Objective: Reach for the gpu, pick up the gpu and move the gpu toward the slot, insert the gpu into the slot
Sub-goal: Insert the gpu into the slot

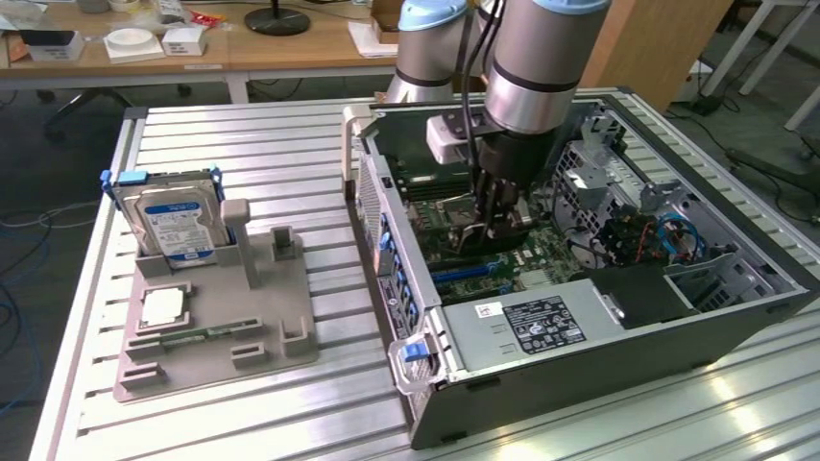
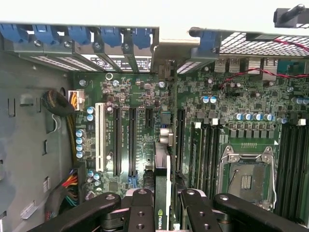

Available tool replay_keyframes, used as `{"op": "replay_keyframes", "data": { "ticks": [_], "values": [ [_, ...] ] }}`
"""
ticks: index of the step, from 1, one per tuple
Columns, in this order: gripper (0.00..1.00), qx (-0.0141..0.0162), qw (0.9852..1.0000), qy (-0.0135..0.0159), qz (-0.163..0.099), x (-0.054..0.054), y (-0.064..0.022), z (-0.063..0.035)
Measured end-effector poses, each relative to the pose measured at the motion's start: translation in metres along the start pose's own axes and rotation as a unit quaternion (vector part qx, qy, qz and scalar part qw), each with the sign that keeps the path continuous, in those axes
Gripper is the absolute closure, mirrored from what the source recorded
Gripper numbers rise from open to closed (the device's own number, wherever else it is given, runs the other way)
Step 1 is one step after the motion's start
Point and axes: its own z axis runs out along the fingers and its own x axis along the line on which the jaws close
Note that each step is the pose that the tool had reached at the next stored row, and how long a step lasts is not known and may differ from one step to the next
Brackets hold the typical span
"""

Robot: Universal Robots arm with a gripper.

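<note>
Inside the open dark grey computer case (image 1: 615, 327), lying on the ribbed aluminium counter (image 1: 256, 163), the black end effector (image 2: 162, 203) is closed on the thin dark graphics card with a green logo label (image 2: 162, 193), held edge-on between its two fingers (image 2: 140, 212). In the wrist view the card stands upright over the green motherboard (image 2: 227, 96), just above a long narrow slot (image 2: 166, 145) beside the black expansion connectors; whether its edge touches the slot cannot be told. On the exterior view's left, a silver hard drive with a blue-white label (image 1: 173, 226) stands in a grey plastic holder tray (image 1: 218, 327).
</note>
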Motion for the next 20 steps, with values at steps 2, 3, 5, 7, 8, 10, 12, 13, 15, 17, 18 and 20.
{"op": "replay_keyframes", "data": {
  "ticks": [2,3,5,7,8,10,12,13,15,17,18,20],
  "values": [
    [0.74,0.0,1.0,0.0,0.0,0.0,0.0001,0.0011],
    [0.74,0.0,1.0,0.0,0.0,0.0001,0.0002,0.0016],
    [0.74,0.0,1.0,0.0,0.0,0.0001,0.0003,0.0026],
    [0.74,-0.0001,1.0,0.0001,0.0,0.0002,0.0004,0.0038],
    [0.74,0.0,1.0,0.0,0.0,0.0002,0.0005,0.0045],
    [0.74,0.0,1.0,0.0,0.0,0.0002,0.0006,0.0056],
    [0.74,0.0,1.0,0.0,0.0,0.0003,0.0006,0.0064],
    [0.74,0.0,1.0,0.0001,0.0,0.0003,0.0007,0.0067],
    [0.74,0.0,1.0,0.0,0.0,0.0003,0.0007,0.0069],
    [0.74,0.0,1.0,0.0,0.0,0.0003,0.0007,0.0069],
    [0.74,0.0002,1.0,-0.0001,0.0,0.0002,0.0007,0.0069],
    [0.74,0.0004,1.0,0.0,0.0,0.0003,0.0007,0.0061]
  ]
}}
